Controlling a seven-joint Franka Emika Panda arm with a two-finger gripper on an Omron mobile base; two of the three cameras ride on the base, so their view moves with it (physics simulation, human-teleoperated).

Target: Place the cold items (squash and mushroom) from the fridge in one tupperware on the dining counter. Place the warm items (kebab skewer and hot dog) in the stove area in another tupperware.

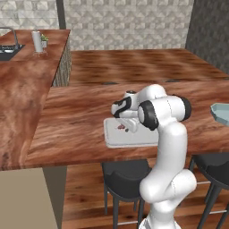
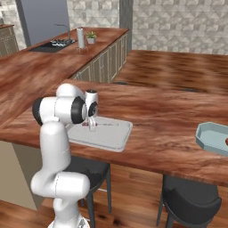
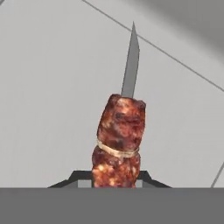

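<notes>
Kebab skewer (image 3: 118,144) sits clamped in the pincer (image 3: 114,177), just above the grey tupperware (image 2: 116,138) on the wooden counter (image 2: 169,120). Let go crooked, the pointed end could catch the rim and tip out (a second, blue tupperware (image 2: 213,138) lies well apart).

Bare counter (image 2: 169,116) (right of tupperware (image 2: 120,138))

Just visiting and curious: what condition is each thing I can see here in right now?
Kebab skewer: between the fingers, low over the white container.
White container: on the counter, lid off.
Blue container: on the counter, open.
Fingers: nearly shut around the kebab.
Stools: tucked under the counter.
</notes>
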